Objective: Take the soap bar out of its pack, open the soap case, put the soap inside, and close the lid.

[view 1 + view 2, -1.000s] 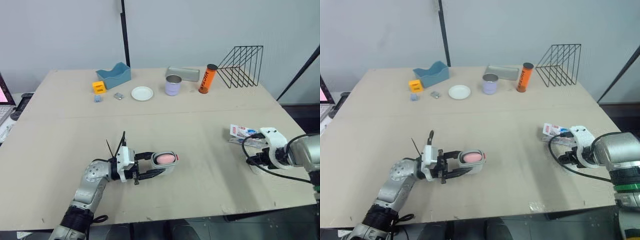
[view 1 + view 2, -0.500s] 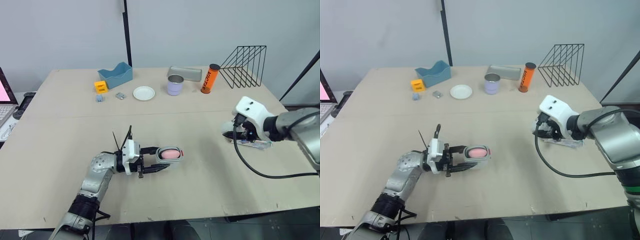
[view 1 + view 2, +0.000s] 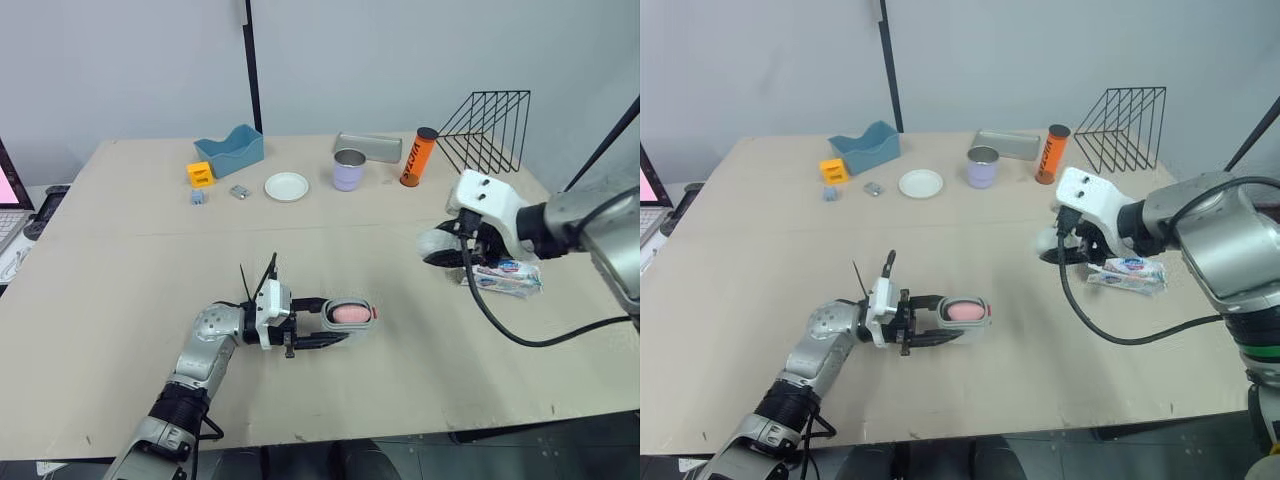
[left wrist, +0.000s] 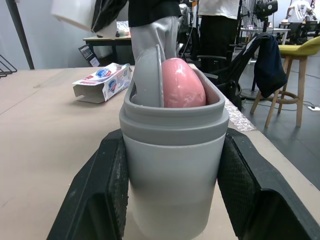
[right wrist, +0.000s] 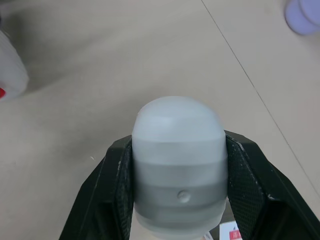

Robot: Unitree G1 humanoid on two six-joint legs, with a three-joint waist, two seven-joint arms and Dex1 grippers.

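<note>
Two halves are converging: the right gripper (image 5: pixel 178 146), clamped on the lid (image 5: pixel 177 125), has risen from beside the pack (image 3: pixel 506 276) at the right and swung left toward the case (image 4: pixel 172 155), soap (image 4: pixel 181 82) inside, pinched by the left gripper (image 3: pixel 342 322) near centre, leaving only the closing.

Printing present, none of it readable
Dark lettering runs down the orange cylindrical can (image 3: pixel 416 160), upper right; the white cardboard soap pack (image 4: pixel 102 82) carries blue-and-red print too small to read.

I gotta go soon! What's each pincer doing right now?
Left pincer: shut on the soap case, soap inside.
Right pincer: shut on the lid.
</note>
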